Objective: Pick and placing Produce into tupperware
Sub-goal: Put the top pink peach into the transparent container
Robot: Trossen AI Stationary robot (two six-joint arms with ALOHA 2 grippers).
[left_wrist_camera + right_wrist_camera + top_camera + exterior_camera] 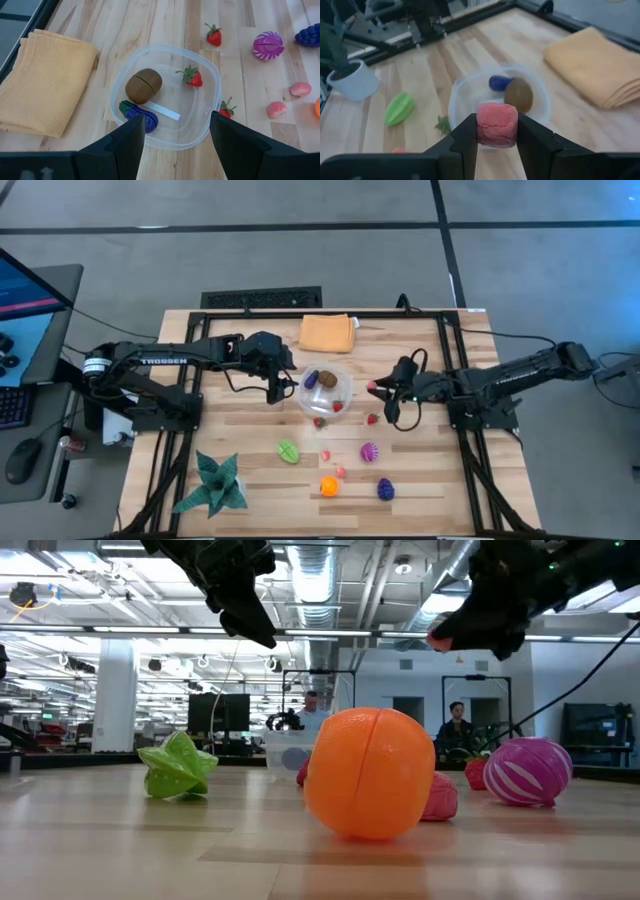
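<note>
1. Two hands hang over the wooden surface (pixel 250 420). Nearest the low camera, loose toys lie on the wood: an orange fruit (pixel 370 773), a green star fruit (pixel 178 765) and a magenta striped piece (pixel 528 771), all outside the container.
2. Farther in, the right hand (pixel 497 131) is clamped on a pinkish-red block (pixel 497 124). In the high view it sits just right of the clear container (pixel 343 380), not yet over it.
3. The container already holds a brown kiwi (pixel 143 85), a dark blue piece (pixel 140 112) and a strawberry (pixel 192 77). Another strawberry (pixel 225 109) rests against its rim from outside.
4. The left hand (pixel 175 130) hovers at the container's left edge with its fingers parted, holding nothing.
5. Beyond lies a folded orange cloth (pixel 327 333).
6. Risks, as I judge them:
   - Letting go too early would drop the block on the rim or beside it, and it could roll off.
   - The two hands are close, so crossing the container could bring them into contact.
   - The container is light; a nudge from either hand may slide or tip it.
   - The block may bounce off the kiwi and hop out.
</note>
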